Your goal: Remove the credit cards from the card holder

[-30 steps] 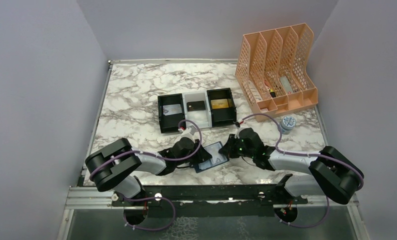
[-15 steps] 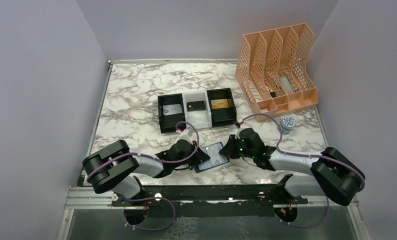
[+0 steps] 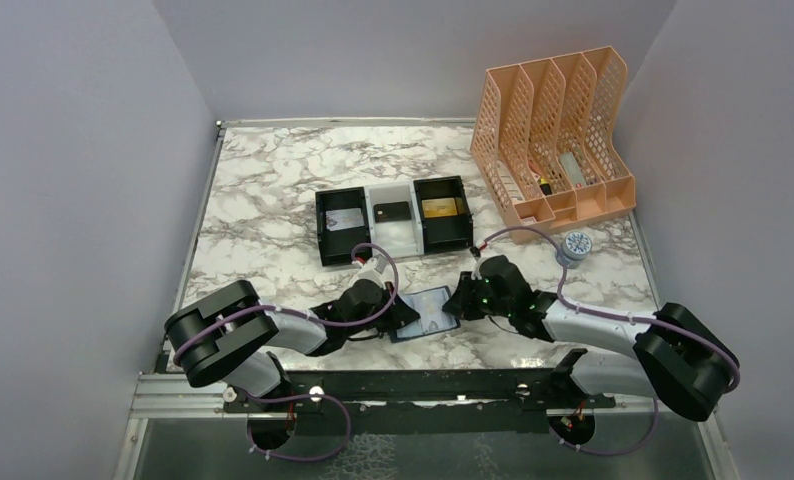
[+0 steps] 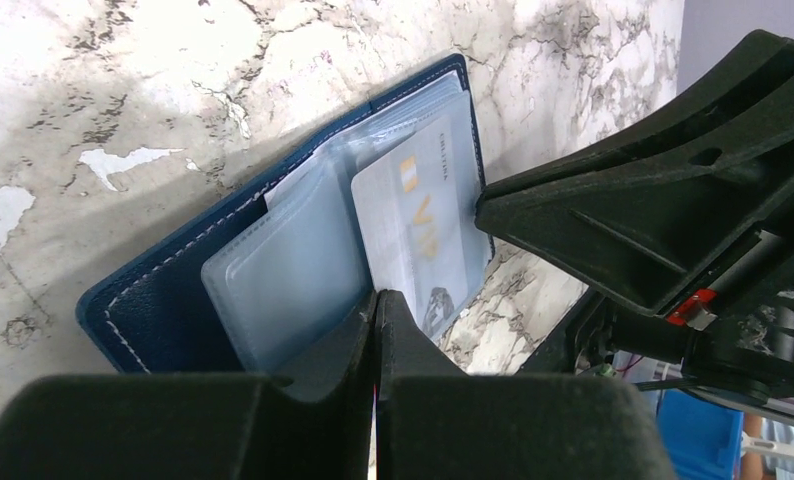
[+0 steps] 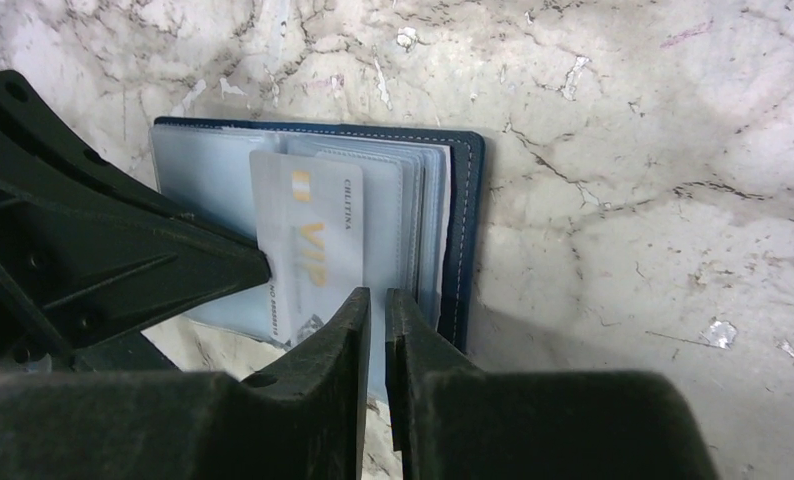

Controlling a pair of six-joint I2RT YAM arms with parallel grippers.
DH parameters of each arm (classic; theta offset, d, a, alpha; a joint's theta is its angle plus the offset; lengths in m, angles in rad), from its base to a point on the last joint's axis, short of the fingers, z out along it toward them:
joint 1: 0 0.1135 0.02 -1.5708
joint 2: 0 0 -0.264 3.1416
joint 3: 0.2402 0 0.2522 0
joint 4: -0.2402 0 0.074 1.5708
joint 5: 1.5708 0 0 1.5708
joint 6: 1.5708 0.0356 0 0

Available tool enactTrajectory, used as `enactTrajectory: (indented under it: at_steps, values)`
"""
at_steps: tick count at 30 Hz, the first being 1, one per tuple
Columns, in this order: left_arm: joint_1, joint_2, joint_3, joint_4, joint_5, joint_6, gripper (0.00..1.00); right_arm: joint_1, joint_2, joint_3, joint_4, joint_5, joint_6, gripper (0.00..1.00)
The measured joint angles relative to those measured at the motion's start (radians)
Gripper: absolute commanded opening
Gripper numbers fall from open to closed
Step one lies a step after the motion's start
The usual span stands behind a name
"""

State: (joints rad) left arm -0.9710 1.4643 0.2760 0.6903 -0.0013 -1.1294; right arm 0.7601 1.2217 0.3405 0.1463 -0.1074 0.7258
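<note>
The navy card holder (image 3: 428, 312) lies open on the marble between both grippers, pale pockets up. A silver-grey credit card marked VIP (image 4: 418, 220) sits in its pockets (image 5: 308, 240). My left gripper (image 4: 376, 296) is shut, its tips at the near edge of the pockets (image 3: 405, 318). My right gripper (image 5: 378, 295) reaches in from the other side (image 3: 455, 305), its jaws almost together, pinching a pale pocket leaf that shows in the slit. Three more cards lie in the tray: silver (image 3: 345, 220), dark (image 3: 391, 211), gold (image 3: 440, 208).
The black-and-white three-compartment tray (image 3: 319, 240) stands just behind the grippers. A tall peach file rack (image 3: 558, 130) fills the back right corner, with a small round lid (image 3: 575, 243) in front of it. Grey walls close in both sides.
The left gripper has closed at the holder's left edge. The holder has settled flatter and shifted slightly right, and the right gripper has followed it.
</note>
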Motion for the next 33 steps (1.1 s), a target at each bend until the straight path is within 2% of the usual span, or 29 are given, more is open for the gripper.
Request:
enactTrajectory:
  at_steps: [5, 11, 16, 27, 33]
  values:
    - [0.000, 0.000, 0.008, -0.025, 0.000, 0.014, 0.04, 0.000, -0.021, 0.039, -0.074, -0.032, -0.039, 0.14]
    - [0.000, 0.000, 0.018, -0.042, 0.000, 0.028, 0.04, 0.000, -0.024, 0.071, -0.074, -0.079, -0.053, 0.15]
    - [0.000, -0.002, 0.027, -0.058, 0.000, 0.040, 0.06, 0.000, 0.044, 0.093, -0.072, -0.093, -0.066, 0.18]
    - [0.000, -0.014, 0.031, -0.080, 0.000, 0.054, 0.37, 0.000, 0.103, 0.073, 0.004, -0.094, -0.049, 0.18]
    - [0.000, -0.014, 0.040, -0.080, -0.008, 0.041, 0.39, 0.000, 0.104, 0.053, 0.046, -0.097, -0.019, 0.19]
